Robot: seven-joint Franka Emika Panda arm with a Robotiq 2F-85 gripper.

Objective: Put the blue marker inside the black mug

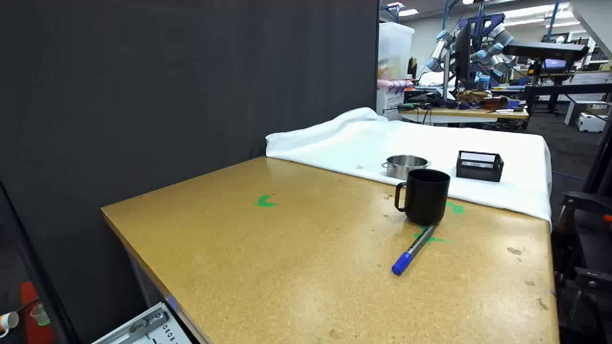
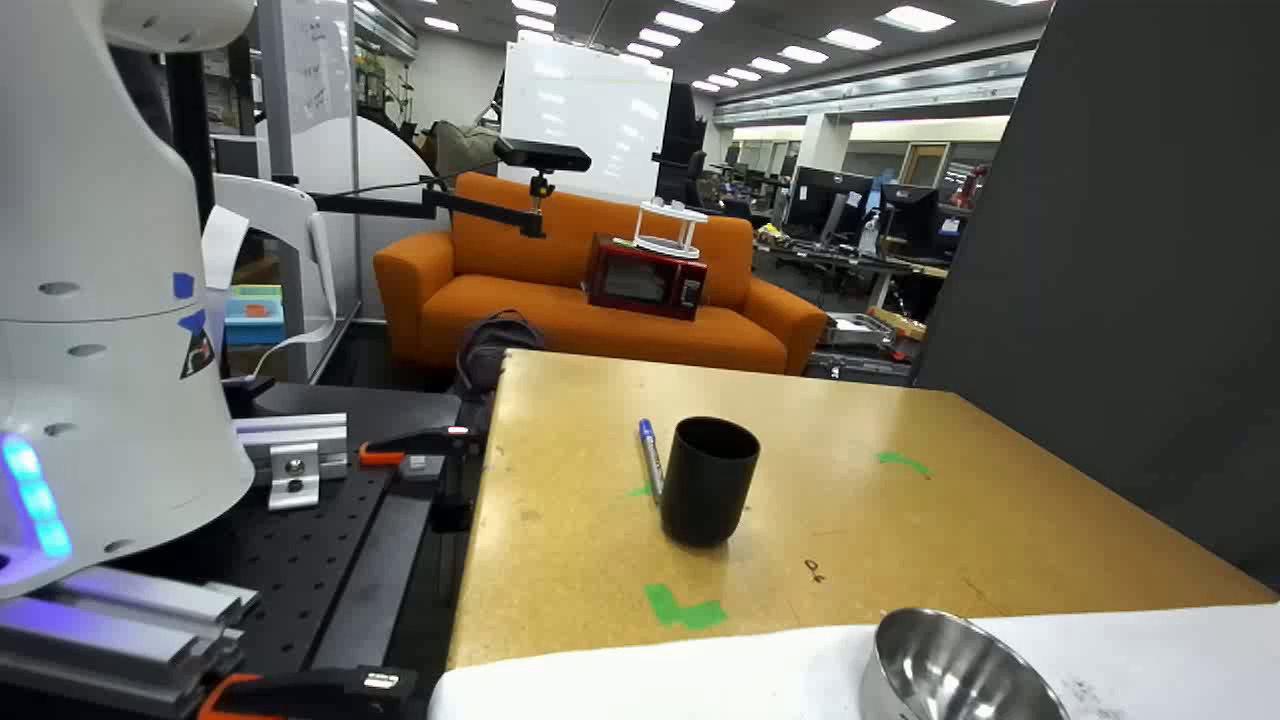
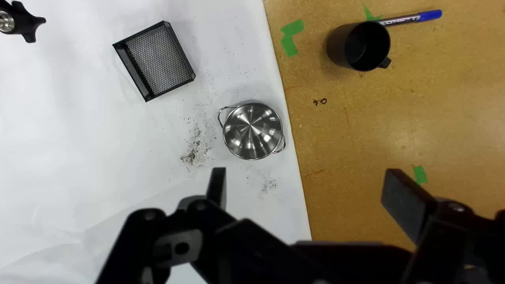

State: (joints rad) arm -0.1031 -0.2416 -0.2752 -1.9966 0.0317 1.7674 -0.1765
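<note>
The blue marker (image 1: 415, 249) lies flat on the wooden table, with a blue cap and a silvery barrel. It also shows in an exterior view (image 2: 650, 458) and at the top right of the wrist view (image 3: 414, 18). The black mug (image 1: 427, 197) stands upright right beside the marker's silvery end, also in an exterior view (image 2: 708, 485) and the wrist view (image 3: 342, 45). I cannot tell whether they touch. My gripper (image 3: 306, 172) is open and empty, above the border of cloth and table, away from both. It is out of view in both exterior views.
A silvery metal pot with two handles (image 3: 252, 130) and a black mesh tray (image 3: 158, 59) stand on the white cloth (image 1: 459, 141) near the mug. A dark partition (image 1: 191, 86) runs along a table edge. The arm's base (image 2: 110, 420) stands beside the table.
</note>
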